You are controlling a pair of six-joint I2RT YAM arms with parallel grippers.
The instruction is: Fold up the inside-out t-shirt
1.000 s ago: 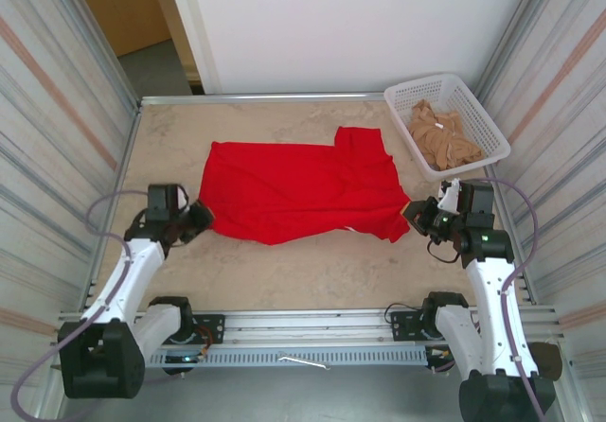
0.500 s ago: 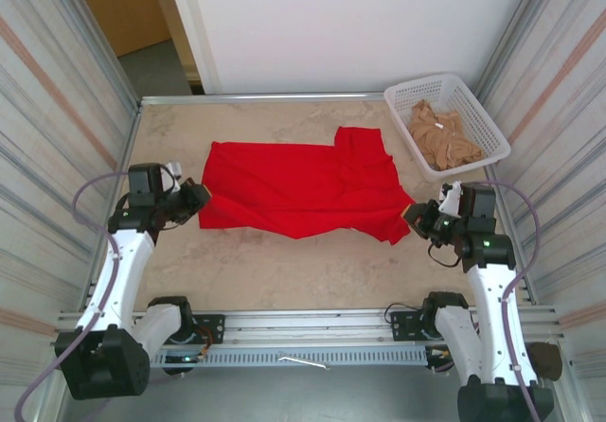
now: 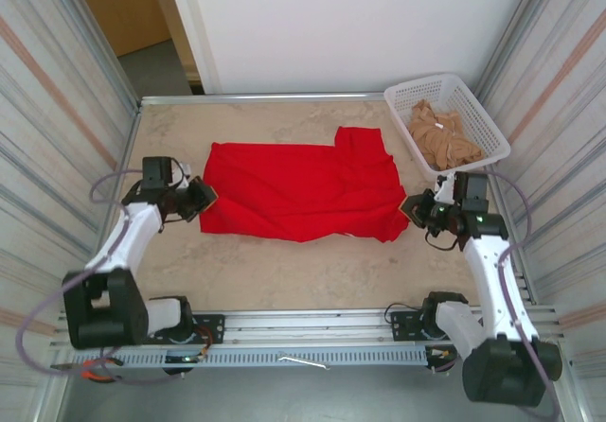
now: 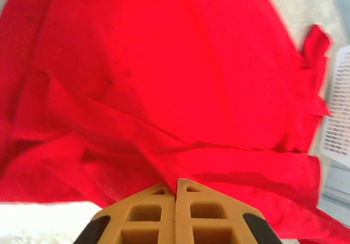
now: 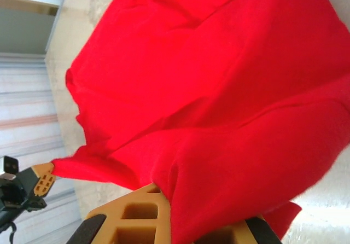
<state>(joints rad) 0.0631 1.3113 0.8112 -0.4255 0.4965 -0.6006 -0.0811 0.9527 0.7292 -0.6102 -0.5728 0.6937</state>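
The bright red t-shirt lies spread and wrinkled across the middle of the table, stretched between both arms. My left gripper is shut on the shirt's near left corner; in the left wrist view the tan fingers pinch a ridge of red cloth. My right gripper is shut on the near right corner, where red cloth drapes over one tan finger. The left gripper also appears far off in the right wrist view.
A white basket holding tan-beige cloth stands at the far right corner. Striped fabric curtains close both sides. A metal rail runs along the near edge. Bare table lies in front of the shirt.
The left arm has moved slightly toward the far side of the table. The right gripper has stayed in about the same place. Both stayed shut on the cloth.
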